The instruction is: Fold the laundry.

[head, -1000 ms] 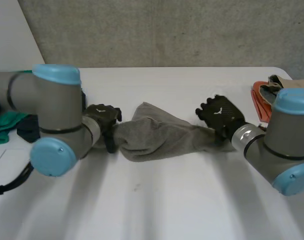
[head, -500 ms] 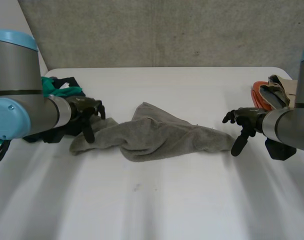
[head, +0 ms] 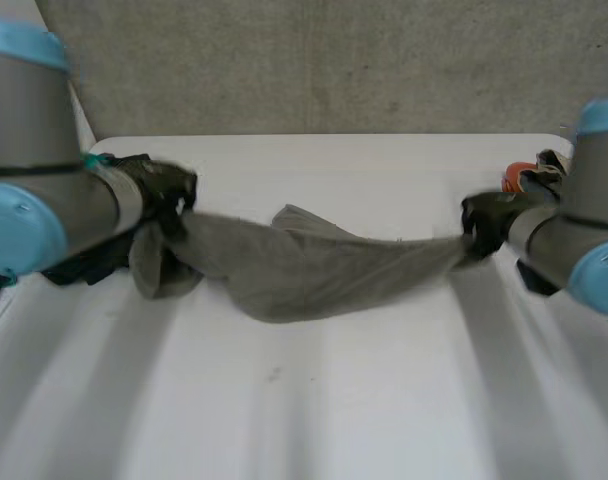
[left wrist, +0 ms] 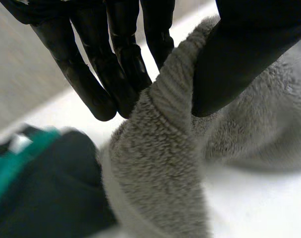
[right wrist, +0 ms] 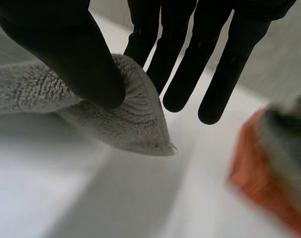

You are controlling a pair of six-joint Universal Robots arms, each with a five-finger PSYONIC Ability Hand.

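Observation:
A grey towel [head: 304, 270] stretches across the middle of the white table [head: 384, 400], pulled taut between both hands. My left hand [head: 162, 190] pinches its left end; in the left wrist view the thumb [left wrist: 239, 59] presses the towel [left wrist: 160, 163] against the fingers [left wrist: 116, 64]. My right hand [head: 484, 225] grips the right end. In the right wrist view its thumb [right wrist: 66, 49] pins the towel's corner [right wrist: 135, 124] against the fingers [right wrist: 190, 59]. The towel's middle sags onto the table in folds.
A dark and green garment pile [head: 84, 260] lies behind my left hand, also beside the towel in the left wrist view [left wrist: 36, 183]. An orange and tan pile of laundry [head: 529, 180] sits at the table's right edge, near my right hand [right wrist: 269, 173].
Both hands, open and apart from the towel's ends half a second ago, have closed on those ends and lifted them, drawing the towel taut.

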